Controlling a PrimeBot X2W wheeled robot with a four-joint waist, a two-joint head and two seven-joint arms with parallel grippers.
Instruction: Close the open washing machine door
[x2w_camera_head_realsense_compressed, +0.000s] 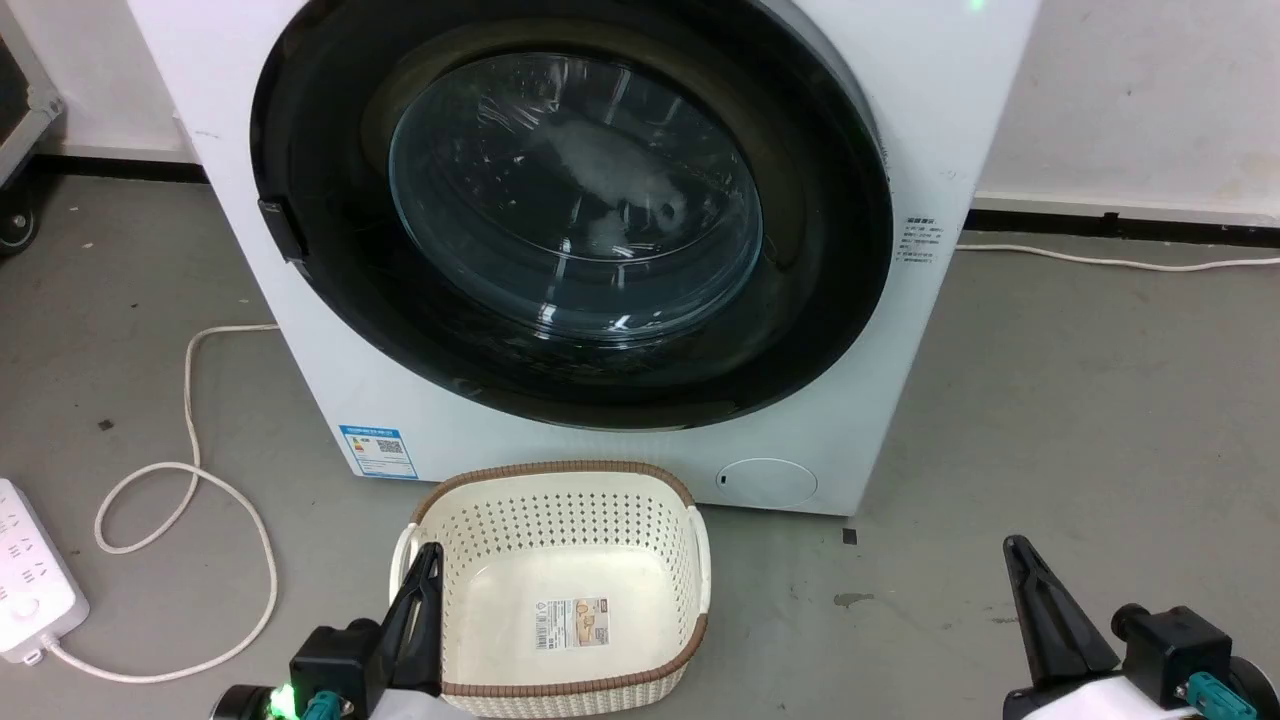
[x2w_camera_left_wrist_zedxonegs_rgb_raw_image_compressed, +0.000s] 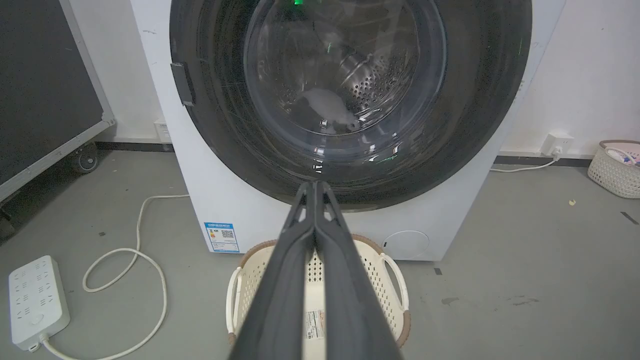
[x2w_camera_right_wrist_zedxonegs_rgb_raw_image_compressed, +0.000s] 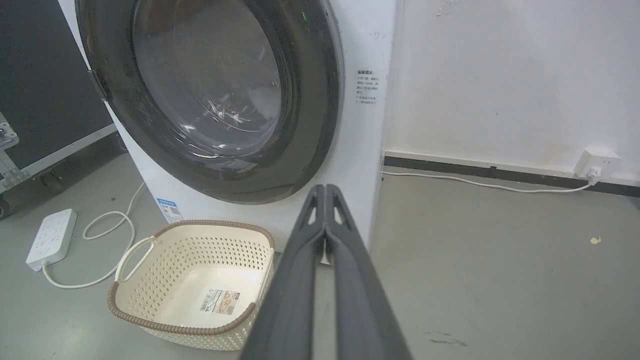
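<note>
Left gripper (x2w_camera_head_realsense_compressed: 428, 560) and right gripper (x2w_camera_head_realsense_compressed: 1018, 550) both sit low and back from the washing machine (x2w_camera_head_realsense_compressed: 330, 380). Each has its two dark fingers pressed together and holds nothing.

The washing machine door (x2w_camera_head_realsense_compressed: 570, 215) is ahead of and above both grippers, well apart from them. In the left wrist view that gripper's tips line up with the door's lower rim. The right gripper points nearer the machine's right corner.

The main risk, as I judge it, lies with the door itself. It appears to lie against the machine's front, but whether it has caught cannot be told. A thin grey edge beside its upper right rim may be a gap. If so, leaving it alone could let it swing out. A push from narrow closed tips on the bulging glass (x2w_camera_head_realsense_compressed: 600, 270) could skid off, as the surface looks curved and slick. The flat rim seems the safer place to press.

Next is the cream basket (x2w_camera_head_realsense_compressed: 560, 468). It sits just beside the left gripper, between it and the machine, so a low forward reach would likely knock it. Further left of that gripper are a white power strip (x2w_camera_head_realsense_compressed: 30, 580) and looping cord (x2w_camera_head_realsense_compressed: 190, 480), which could snag.

The door is nearly machine-wide, with a broad glossy black rim around a clear bowl. A small dark block (x2w_camera_head_realsense_compressed: 283, 228) sits on its left edge.
</note>
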